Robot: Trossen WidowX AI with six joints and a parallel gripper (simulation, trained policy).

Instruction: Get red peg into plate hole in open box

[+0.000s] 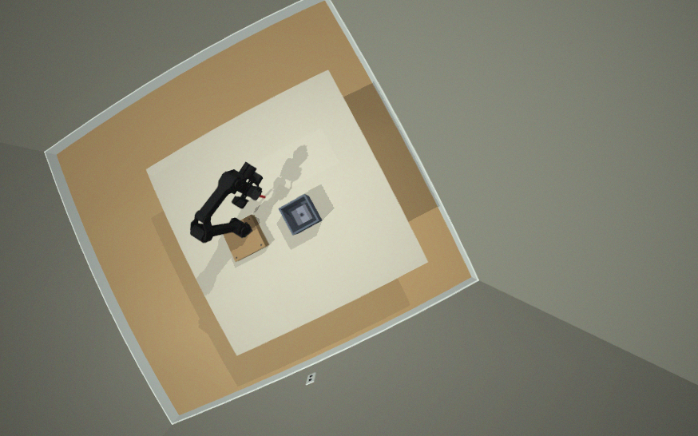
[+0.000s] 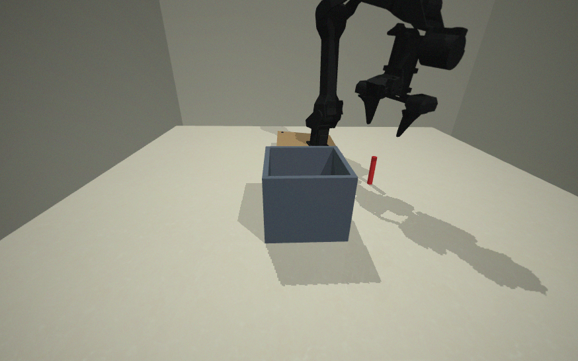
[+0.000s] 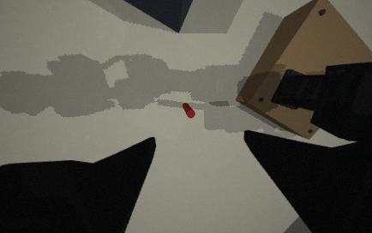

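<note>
The red peg (image 1: 263,196) (image 2: 371,170) (image 3: 189,110) stands nearly upright on the pale table, leaning slightly. The open blue-grey box (image 1: 287,222) (image 2: 309,210) (image 3: 172,13) stands beside it; only a corner shows in the wrist view. In the top view the plate (image 1: 295,216) with a dark hole lies at the box's bottom. My gripper (image 2: 383,129) (image 3: 199,138) is open and empty, fingers pointing down. It hangs above the peg and farther back in the exterior view. In the wrist view the peg shows just beyond the gap between the fingertips. The box's floor is hidden in the exterior view.
A wooden block (image 1: 248,247) (image 2: 290,139) (image 3: 318,51) carries the arm's base, behind the box in the exterior view. The arm's elbow rises above it. Shadows of the arm and box cross the table (image 1: 330,259) (image 2: 147,268).
</note>
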